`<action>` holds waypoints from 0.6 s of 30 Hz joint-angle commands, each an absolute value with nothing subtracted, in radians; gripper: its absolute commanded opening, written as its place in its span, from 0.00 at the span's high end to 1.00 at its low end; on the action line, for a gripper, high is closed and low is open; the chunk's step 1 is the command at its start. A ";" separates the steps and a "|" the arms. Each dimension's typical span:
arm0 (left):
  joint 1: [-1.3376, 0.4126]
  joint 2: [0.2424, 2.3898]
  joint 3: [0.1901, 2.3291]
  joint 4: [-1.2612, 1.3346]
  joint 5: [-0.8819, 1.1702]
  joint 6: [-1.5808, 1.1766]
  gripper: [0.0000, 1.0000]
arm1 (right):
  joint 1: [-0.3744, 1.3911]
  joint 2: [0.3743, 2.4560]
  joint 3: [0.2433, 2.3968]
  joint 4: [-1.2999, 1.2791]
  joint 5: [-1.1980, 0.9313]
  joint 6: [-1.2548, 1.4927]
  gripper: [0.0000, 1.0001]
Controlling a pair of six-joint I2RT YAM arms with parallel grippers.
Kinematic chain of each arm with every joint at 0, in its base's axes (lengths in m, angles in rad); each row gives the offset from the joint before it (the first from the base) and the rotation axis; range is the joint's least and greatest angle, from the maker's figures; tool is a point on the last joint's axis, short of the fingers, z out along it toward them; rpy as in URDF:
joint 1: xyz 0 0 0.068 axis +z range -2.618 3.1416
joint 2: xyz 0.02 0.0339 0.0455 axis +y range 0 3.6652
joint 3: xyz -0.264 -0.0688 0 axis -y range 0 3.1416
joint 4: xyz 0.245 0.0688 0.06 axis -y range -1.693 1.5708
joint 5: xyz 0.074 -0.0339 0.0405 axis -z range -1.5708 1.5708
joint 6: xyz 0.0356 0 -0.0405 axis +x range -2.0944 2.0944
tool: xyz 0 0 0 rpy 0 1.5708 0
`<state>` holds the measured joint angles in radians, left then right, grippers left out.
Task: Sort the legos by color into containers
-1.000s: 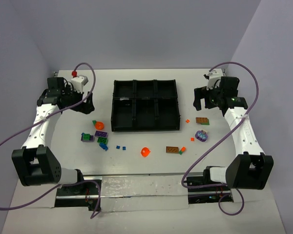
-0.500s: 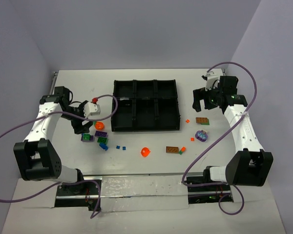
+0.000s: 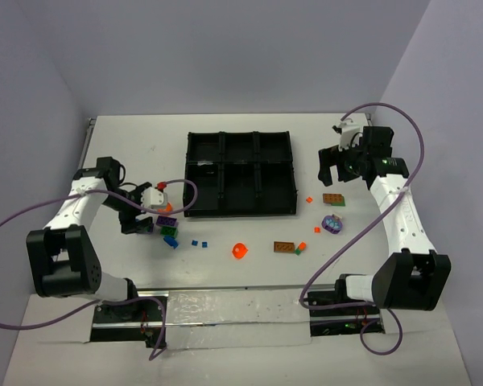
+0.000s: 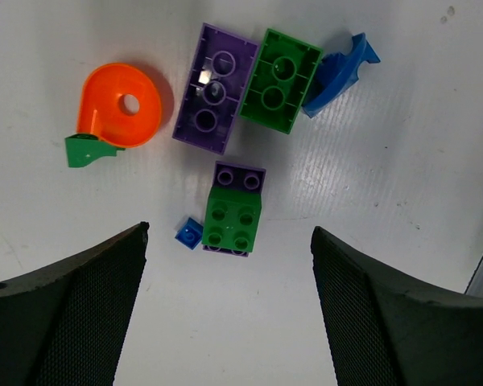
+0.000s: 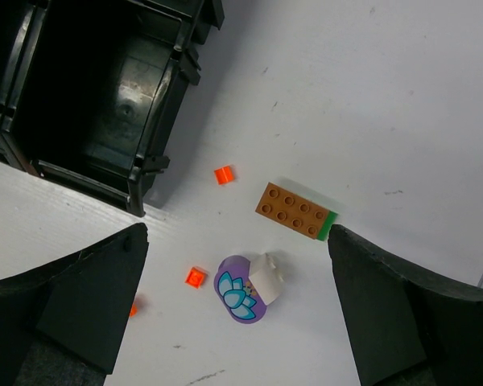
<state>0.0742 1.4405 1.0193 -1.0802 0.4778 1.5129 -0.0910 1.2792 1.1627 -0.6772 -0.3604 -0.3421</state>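
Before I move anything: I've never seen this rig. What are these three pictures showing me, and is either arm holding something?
Two robot arms stand at the near edge of the table, each ending in a two-finger gripper. The wide picture looks down from above and behind them. The other two come from wrist cameras, so the dark shapes at their bottom corners are each arm's own fingers. The left gripper hangs open over an orange round piece, a purple brick, a green brick and a blue piece. The right gripper hangs open over a brown brick and a purple round piece, beside the black tray. Neither holds anything.
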 commanded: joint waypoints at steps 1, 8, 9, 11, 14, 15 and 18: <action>0.081 1.463 1.002 -1.016 0.476 1.570 0.11 | -0.098 1.242 1.156 -0.693 -0.360 -0.354 0.00; 0.083 1.499 0.993 -0.971 0.474 1.600 0.14 | -0.100 1.249 1.158 -0.695 -0.361 -0.354 0.00; 0.083 1.502 0.995 -0.974 0.473 1.604 0.15 | -0.100 1.250 1.160 -0.693 -0.362 -0.354 0.00; 0.083 1.512 0.997 -0.980 0.468 1.612 0.16 | -0.100 1.252 1.160 -0.693 -0.361 -0.356 0.00; 0.083 1.516 0.990 -0.994 0.451 1.637 0.18 | -0.098 1.255 1.158 -0.692 -0.356 -0.357 0.00; 0.086 1.516 0.988 -0.995 0.448 1.642 0.18 | -0.098 1.256 1.158 -0.690 -0.356 -0.359 0.00; 0.084 1.521 0.988 -0.996 0.446 1.640 0.20 | -0.099 1.262 1.158 -0.689 -0.356 -0.357 0.00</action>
